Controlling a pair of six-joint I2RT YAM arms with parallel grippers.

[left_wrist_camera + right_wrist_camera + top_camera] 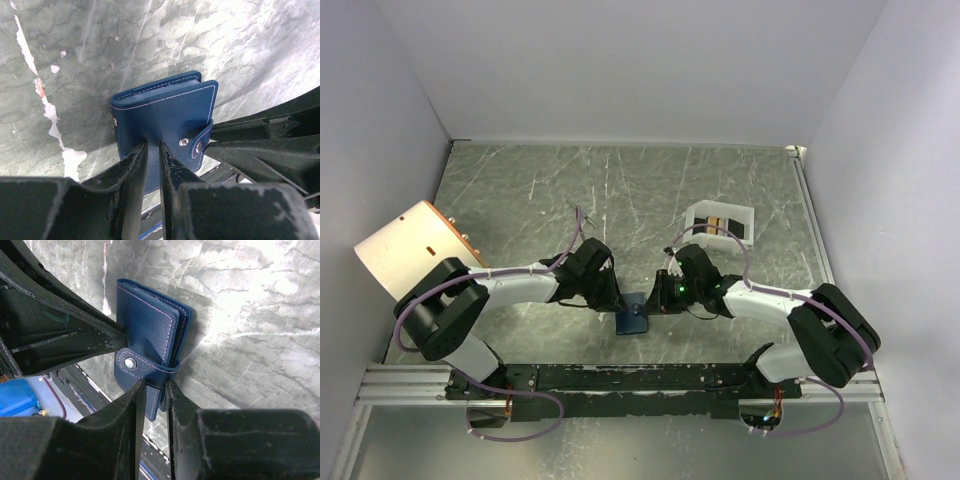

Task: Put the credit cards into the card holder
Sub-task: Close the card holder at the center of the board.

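The dark blue card holder [633, 316] is folded shut and lying flat on the table between both arms. Its snap tab [145, 367] wraps round its edge. My left gripper [153, 150] is shut on the card holder's [165, 112] cover, left of the tab. My right gripper [156, 387] is shut on the card holder [147, 325] at the tab edge. In the top view the left gripper [616, 300] and right gripper [660, 298] meet at it from either side. The credit cards [716, 223], tan and dark, lie in a white tray behind the right arm.
The white tray [743, 215] stands at mid-right of the marbled table. A white and wood-coloured box [410, 250] leans at the left wall. A black rail [620, 378] runs along the near edge. White walls close in three sides.
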